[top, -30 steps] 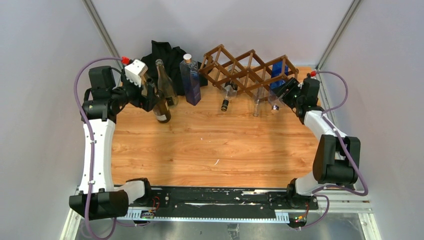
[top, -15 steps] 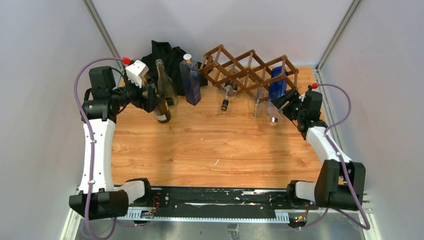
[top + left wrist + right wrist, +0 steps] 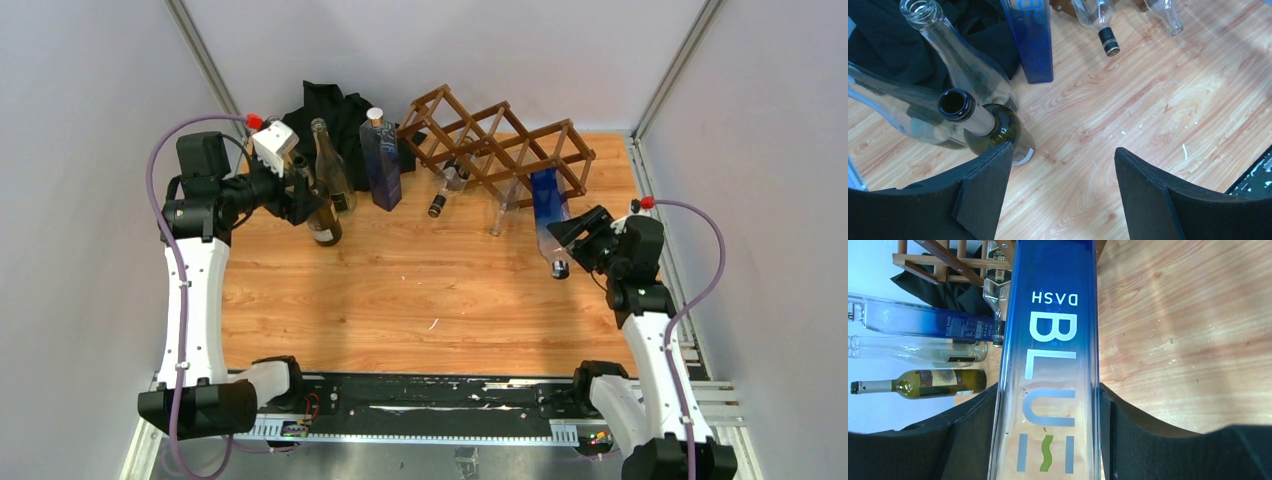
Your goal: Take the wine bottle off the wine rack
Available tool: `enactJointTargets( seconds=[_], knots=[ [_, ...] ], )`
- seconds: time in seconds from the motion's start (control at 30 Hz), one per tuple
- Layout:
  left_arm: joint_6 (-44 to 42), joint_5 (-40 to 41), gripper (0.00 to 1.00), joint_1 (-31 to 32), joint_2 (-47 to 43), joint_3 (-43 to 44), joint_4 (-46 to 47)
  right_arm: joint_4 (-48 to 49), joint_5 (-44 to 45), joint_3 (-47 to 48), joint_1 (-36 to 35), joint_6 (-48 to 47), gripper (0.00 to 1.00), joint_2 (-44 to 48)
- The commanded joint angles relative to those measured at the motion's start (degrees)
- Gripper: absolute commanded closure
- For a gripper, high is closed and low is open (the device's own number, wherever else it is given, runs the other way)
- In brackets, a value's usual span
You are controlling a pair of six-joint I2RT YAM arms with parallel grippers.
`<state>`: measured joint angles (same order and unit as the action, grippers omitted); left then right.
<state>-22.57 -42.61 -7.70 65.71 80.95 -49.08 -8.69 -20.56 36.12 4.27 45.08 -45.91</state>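
Blue wine bottle (image 3: 547, 212) — pinched across its body by the right gripper (image 3: 1048, 405), base at the near right end of the wine rack (image 3: 497, 140), neck toward the arms. Left gripper (image 3: 1058, 172) was spread, empty. Step wanted a straight pull along the bottle's axis — rack left undragged.

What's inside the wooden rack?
Two bottles poke out of the wine rack: a black-capped bottle and a clear bottle. Their bottoms are hidden behind the sticks.
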Motion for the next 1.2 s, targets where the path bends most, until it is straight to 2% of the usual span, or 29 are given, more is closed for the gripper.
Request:
enactJointTargets(
  seconds=[0.0, 0.2, 0.43, 0.77, 0.9, 0.97, 1.17],
  knots=[
    [-1.1, -2.0, 0.23, -0.1, -1.9, 0.7, -0.4, -1.2, -2.1, 2.2, 0.0, 2.5, 1.00, 5.3],
    [-1.2, -3.1, 0.27, 0.6, -2.5, 1.0, -0.4, -7.9, -1.6, 2.5, 0.0, 4.5, 1.00, 8.0],
    [-1.8, -1.6, 0.33, 3.9, -1.7, 1.7, -0.4, -7.9, -2.2, 1.8, 0.0, 6.9, 1.00, 14.9],
    [-1.9, 0.5, 0.48, 7.1, 0.7, 3.4, -0.4, -12.0, -4.9, 1.2, 0.0, 9.5, 1.00, 21.4],
    [-2.6, 0.3, 0.49, 9.1, 0.6, 4.0, -0.4, -14.9, -5.1, 2.5, 0.0, 9.3, 1.00, 23.4],
    [-2.8, 0.0, 0.47, 10.0, 0.5, 4.1, -0.4, -15.4, -6.5, 3.5, 0.0, 8.9, 1.00, 23.1],
    [-7.3, 2.2, 0.14, 18.8, -0.8, 2.7, -1.8, -14.8, -15.9, 7.1, -1.0, 7.2, 1.00, 17.2]
  ],
)
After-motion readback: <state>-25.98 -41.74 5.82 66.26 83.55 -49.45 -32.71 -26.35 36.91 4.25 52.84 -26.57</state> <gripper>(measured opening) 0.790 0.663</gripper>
